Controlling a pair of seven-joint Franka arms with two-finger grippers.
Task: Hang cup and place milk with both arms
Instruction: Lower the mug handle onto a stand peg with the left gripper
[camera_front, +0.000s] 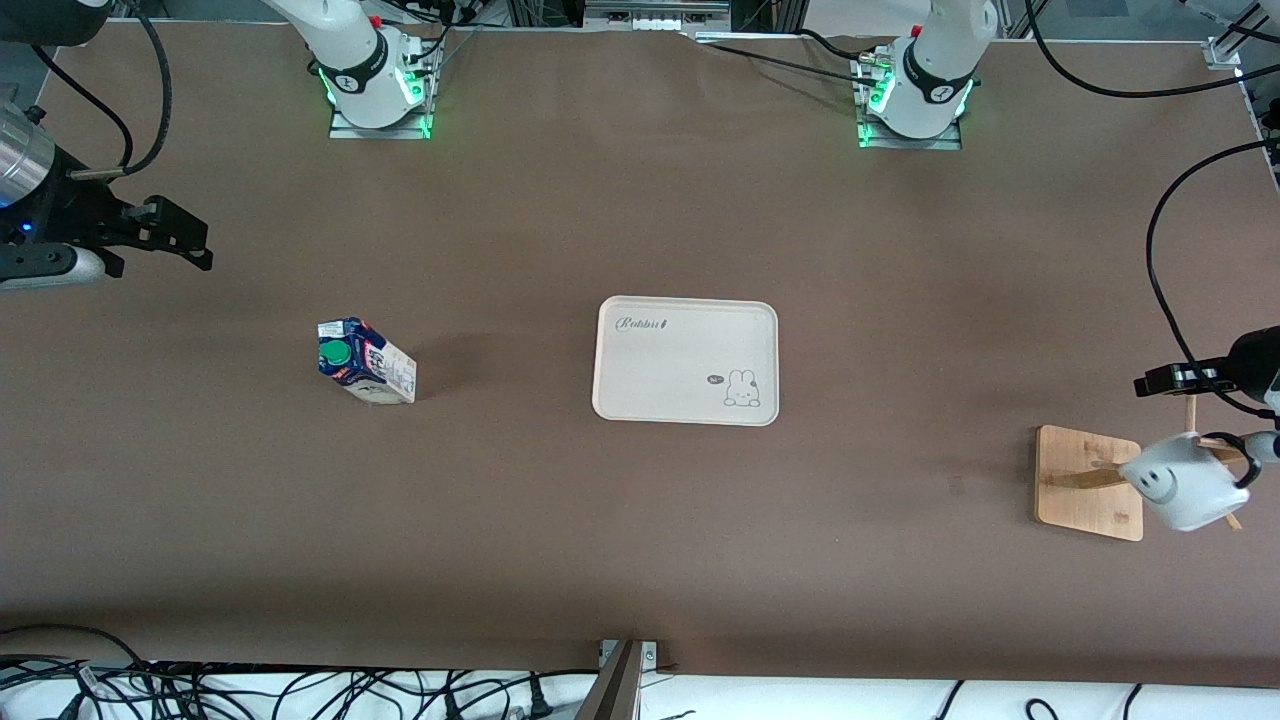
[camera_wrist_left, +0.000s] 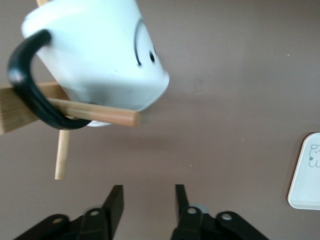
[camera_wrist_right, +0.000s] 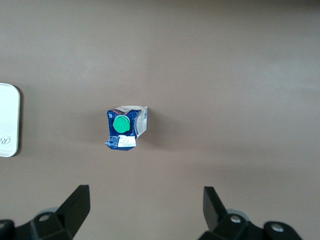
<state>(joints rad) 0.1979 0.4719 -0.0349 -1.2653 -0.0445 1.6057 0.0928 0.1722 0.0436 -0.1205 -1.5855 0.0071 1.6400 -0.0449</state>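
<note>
At left arm's end of table: small white smiley-face mug (camera_wrist_left: 95, 52) hung by black loop handle on wooden peg rack (camera_front: 1088, 483). Left end effector (camera_wrist_left: 146, 202) parted, empty, just beside. Risk: mug slipping off peg if bumped. Blue-white gable-top milk carton (camera_wrist_right: 125, 128) upright on table under spread, empty right end effector (camera_wrist_right: 145, 207); off-centre grasp may topple it.

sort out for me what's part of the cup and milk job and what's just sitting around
Part of the job:
- cup, hanging by its handle on the wooden rack
- milk, standing on the table
- tray
- left gripper, open beside the cup
- right gripper, open above the milk

Lying about:
- cables along the table edge
</note>
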